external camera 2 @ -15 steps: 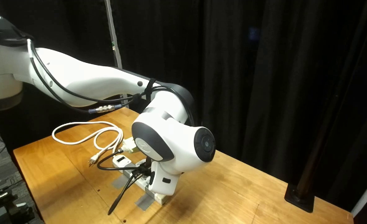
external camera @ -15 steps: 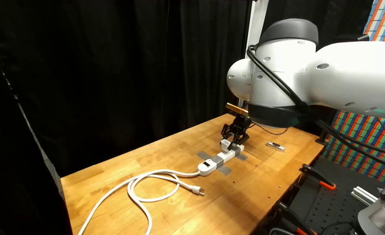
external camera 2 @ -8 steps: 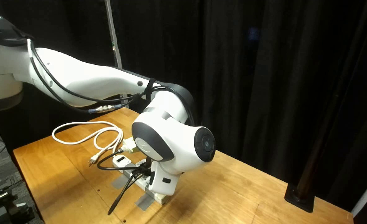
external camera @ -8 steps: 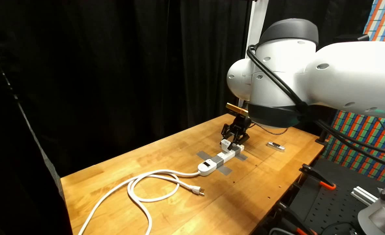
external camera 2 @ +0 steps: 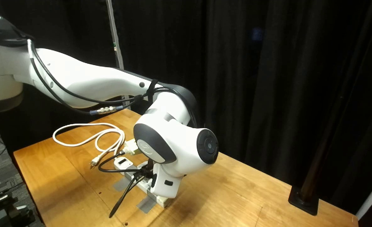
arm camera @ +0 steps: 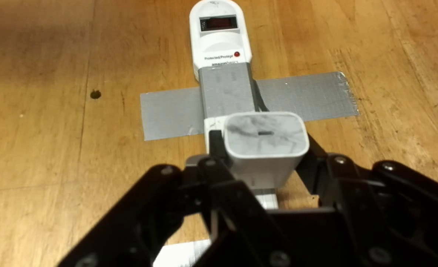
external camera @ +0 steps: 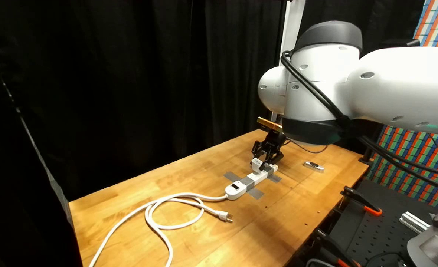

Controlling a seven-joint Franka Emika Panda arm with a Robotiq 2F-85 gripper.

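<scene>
My gripper (arm camera: pixel 264 150) is shut on a white charger block (arm camera: pixel 265 139) with a grey marbled face and a small slot. Its black fingers (arm camera: pixel 216 144) press the block's two sides. In an exterior view the block (external camera: pixel 256 164) stands upright over a white power strip (external camera: pixel 236 190), its foot at the strip. Whether its prongs sit in a socket cannot be seen. Beyond the block in the wrist view lies the strip's end (arm camera: pixel 221 46) with a dark switch and a red light. The wrist hides most of the gripper in an exterior view, beside the strip (external camera 2: pixel 123 163).
Grey tape (arm camera: pixel 308 97) fixes the strip to the wooden table (external camera: pixel 204 178). A white cord (external camera: pixel 178 195) loops to a loose plug (external camera: pixel 224 216). A small silver-and-black item (external camera: pixel 313 166) lies behind. Orange-tipped clamps (external camera: pixel 363 202) grip the near edge. A black post base (external camera 2: pixel 304 201) stands on the table.
</scene>
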